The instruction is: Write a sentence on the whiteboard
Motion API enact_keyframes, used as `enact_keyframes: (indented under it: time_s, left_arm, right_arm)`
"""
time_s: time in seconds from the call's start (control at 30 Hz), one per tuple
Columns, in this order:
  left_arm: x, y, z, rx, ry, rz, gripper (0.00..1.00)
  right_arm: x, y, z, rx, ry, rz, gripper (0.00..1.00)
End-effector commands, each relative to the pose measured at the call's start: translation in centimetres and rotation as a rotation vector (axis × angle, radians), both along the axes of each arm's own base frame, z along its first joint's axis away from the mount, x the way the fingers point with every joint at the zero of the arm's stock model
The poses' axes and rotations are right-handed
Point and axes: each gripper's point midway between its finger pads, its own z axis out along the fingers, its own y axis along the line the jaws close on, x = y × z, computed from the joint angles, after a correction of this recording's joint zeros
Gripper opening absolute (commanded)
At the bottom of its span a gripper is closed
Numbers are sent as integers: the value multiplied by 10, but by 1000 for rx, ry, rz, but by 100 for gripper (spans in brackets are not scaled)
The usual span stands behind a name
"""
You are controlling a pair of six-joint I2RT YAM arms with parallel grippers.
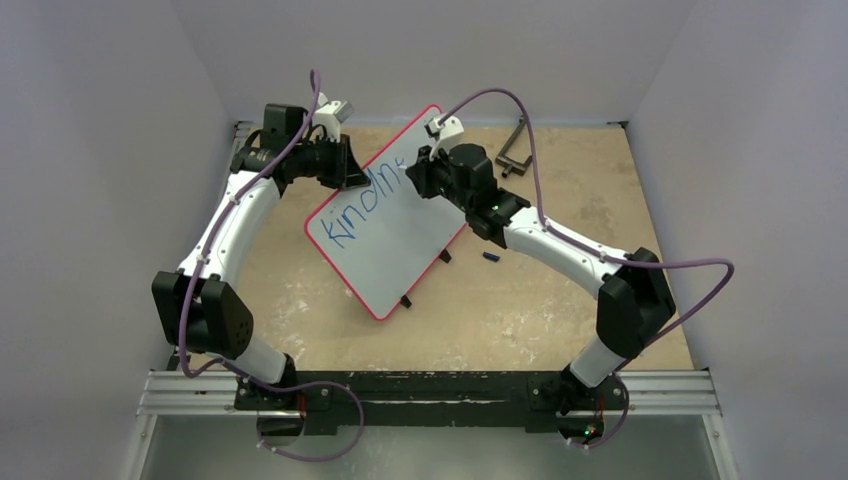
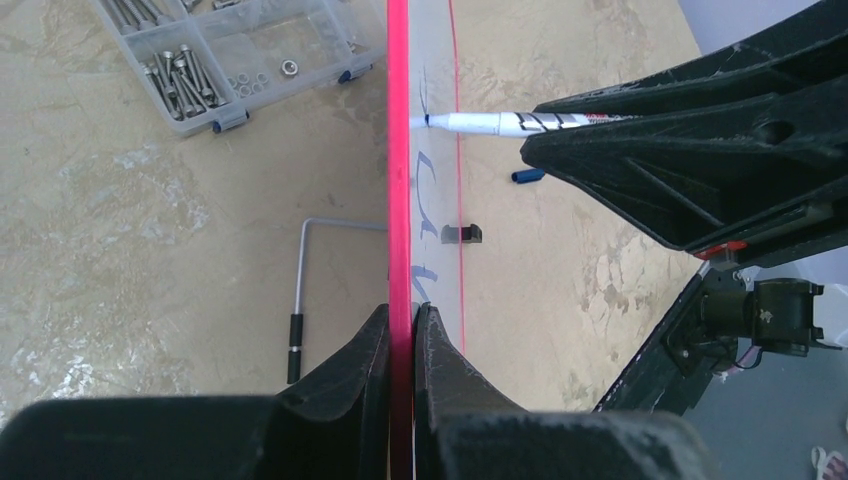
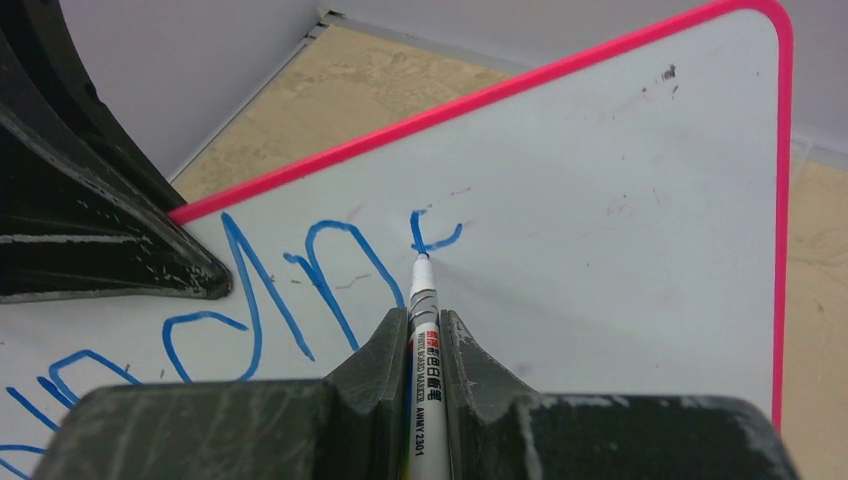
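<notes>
The left gripper [image 2: 401, 312] has its jaws pressed onto the red rim [image 2: 399, 150] of the whiteboard [image 3: 620, 250], which runs straight ahead of the fingertips, edge-on to that wrist. Left of those fingers a bent metal key [image 2: 300, 290] lies on the table [image 2: 150, 250]. Farther ahead on that side is a clear box [image 2: 230, 50] of screws.

The blue sentence [image 3: 271, 292] on the board reads "kindn" and a part-drawn letter. The right gripper [image 3: 422, 318] pinches a marker [image 3: 423, 295] between its fingers. The nib, just ahead of the fingertips, touches the board at that part-drawn letter. Below the marker a small blue cap [image 2: 528, 176] lies on the table.
</notes>
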Motion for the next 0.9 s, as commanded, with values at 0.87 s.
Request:
enact_keyframes:
  time_s: [0.87]
  left_arm:
    - [-16, -7, -6, 35, 10, -66, 0]
  right_arm:
    - [17, -19, 27, -27, -29, -106, 0]
